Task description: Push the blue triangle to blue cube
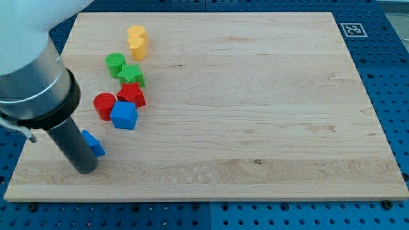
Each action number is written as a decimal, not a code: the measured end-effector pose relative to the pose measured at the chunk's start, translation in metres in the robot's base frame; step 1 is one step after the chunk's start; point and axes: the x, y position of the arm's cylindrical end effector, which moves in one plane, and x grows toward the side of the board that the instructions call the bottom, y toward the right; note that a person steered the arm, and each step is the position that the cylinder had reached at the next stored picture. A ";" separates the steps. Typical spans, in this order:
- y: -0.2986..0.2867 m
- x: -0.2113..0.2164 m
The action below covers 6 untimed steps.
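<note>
Now, my tip (85, 170) touching blue triangle (93, 143), lower left of tabletop (255, 128) | no hand, bare rod | blue cube (124, 115) just above-right | risk: off-centre shove spins triangle aside, or knocks red cylinder (104, 105)

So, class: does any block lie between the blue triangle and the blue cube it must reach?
No. The blue triangle, beside my tip, has bare board between it and the blue cube. The red cylinder sits just left of the cube, off that path.

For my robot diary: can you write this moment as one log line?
my tip touching blue triangle, at its left | blue cube up-right, apart | triangle not there yet
</note>
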 end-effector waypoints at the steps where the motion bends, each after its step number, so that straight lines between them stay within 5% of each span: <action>1: -0.021 0.000; 5: -0.002 -0.040; 6: 0.002 -0.019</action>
